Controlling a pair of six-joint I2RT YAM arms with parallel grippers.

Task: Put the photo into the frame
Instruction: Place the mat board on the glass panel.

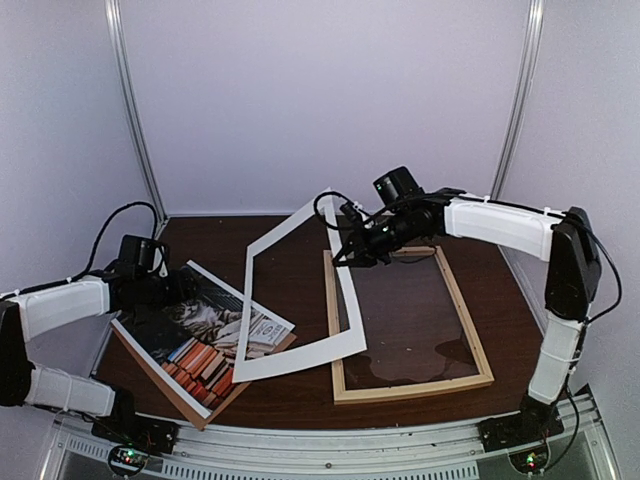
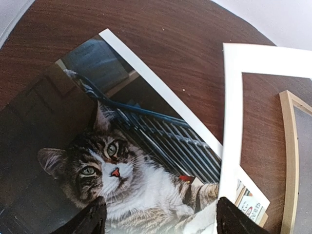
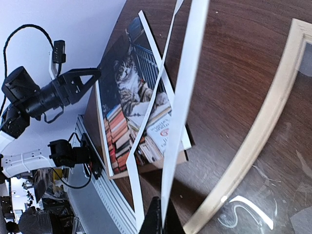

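The photo [image 1: 185,330] of a tabby cat on red books lies face up at the left, on a brown backing board [image 1: 165,385]. My left gripper [image 1: 190,287] hovers open over the photo's far part; in the left wrist view the fingertips [image 2: 92,220] straddle the cat [image 2: 112,161]. My right gripper [image 1: 352,255] is shut on the right strip of a white mat border [image 1: 300,360] and holds it tilted, its lower end overlapping the photo and the frame's left rail. The light wood frame [image 1: 412,389] lies flat at the right. The right wrist view shows the mat [image 3: 187,83], the photo [image 3: 124,97] and the frame [image 3: 263,131].
The dark brown table is enclosed by white walls with metal corner posts [image 1: 135,120]. The frame holds a clear pane with smudges [image 3: 292,195]. The table's near edge is a metal rail [image 1: 330,455]. The mat's left strip [image 2: 231,136] crosses the photo's lower right corner.
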